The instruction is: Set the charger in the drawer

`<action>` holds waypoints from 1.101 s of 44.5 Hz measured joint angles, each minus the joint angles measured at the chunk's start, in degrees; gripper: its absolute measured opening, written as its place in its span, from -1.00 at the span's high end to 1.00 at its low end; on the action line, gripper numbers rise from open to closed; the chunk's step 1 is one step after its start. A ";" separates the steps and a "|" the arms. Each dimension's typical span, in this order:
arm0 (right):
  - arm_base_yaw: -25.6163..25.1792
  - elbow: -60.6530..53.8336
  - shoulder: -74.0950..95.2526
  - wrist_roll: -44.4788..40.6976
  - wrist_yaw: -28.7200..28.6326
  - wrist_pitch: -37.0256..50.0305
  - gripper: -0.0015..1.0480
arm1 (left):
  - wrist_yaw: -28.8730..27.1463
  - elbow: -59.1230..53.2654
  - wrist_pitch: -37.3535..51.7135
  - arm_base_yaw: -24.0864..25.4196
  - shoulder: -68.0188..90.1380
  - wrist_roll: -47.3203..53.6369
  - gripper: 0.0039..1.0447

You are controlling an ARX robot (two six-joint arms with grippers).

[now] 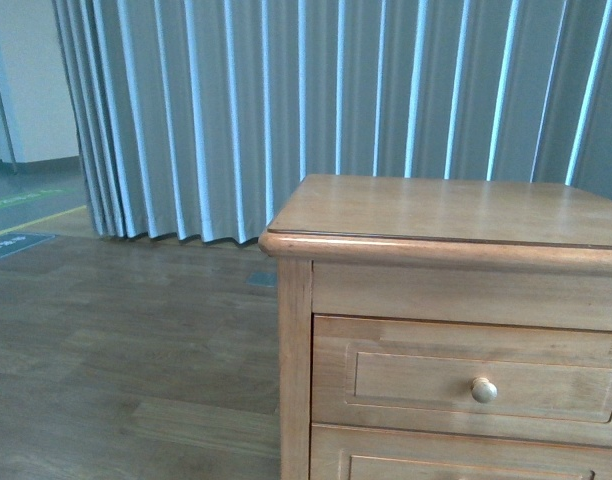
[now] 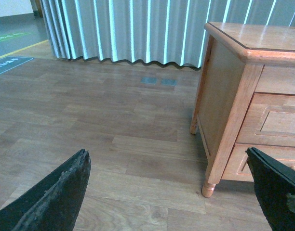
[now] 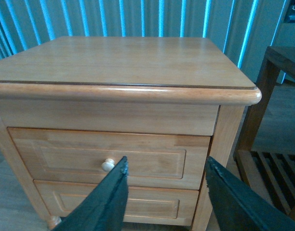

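Observation:
The honey-brown cabinet (image 1: 446,215) stands at the right of the front view. Its top drawer (image 1: 466,380) is shut, with a small pale round knob (image 1: 483,390). In the right wrist view the same drawer (image 3: 113,156) and knob (image 3: 107,165) sit just beyond my right gripper (image 3: 166,163), which is open and empty, a short way in front of the drawer face. My left gripper (image 2: 167,156) is open and empty, low over the floor to the left of the cabinet (image 2: 234,96). The charger is out of view. Neither arm shows in the front view.
A pleated grey curtain (image 1: 316,100) hangs behind the cabinet. Wood-look floor (image 2: 113,125) spreads to the left. A second drawer (image 3: 118,204) lies below the top one. A dark wooden slatted rack (image 3: 273,144) stands close beside the cabinet.

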 joint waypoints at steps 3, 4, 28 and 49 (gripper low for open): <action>0.74 -1.68 -2.29 0.00 0.52 -0.59 0.34 | 0.00 0.00 0.00 0.00 0.00 0.00 -0.89; 0.92 -2.10 -2.93 0.00 0.74 -0.81 0.41 | 0.00 0.00 0.00 0.00 0.00 0.00 -0.89; 5.55 -9.03 -20.13 -0.02 5.38 -11.02 0.97 | 0.00 0.00 0.00 0.00 0.00 0.00 -0.89; 5.55 -11.37 -32.87 -0.02 5.35 -20.68 0.97 | 0.00 0.00 0.00 0.00 0.00 0.00 -0.89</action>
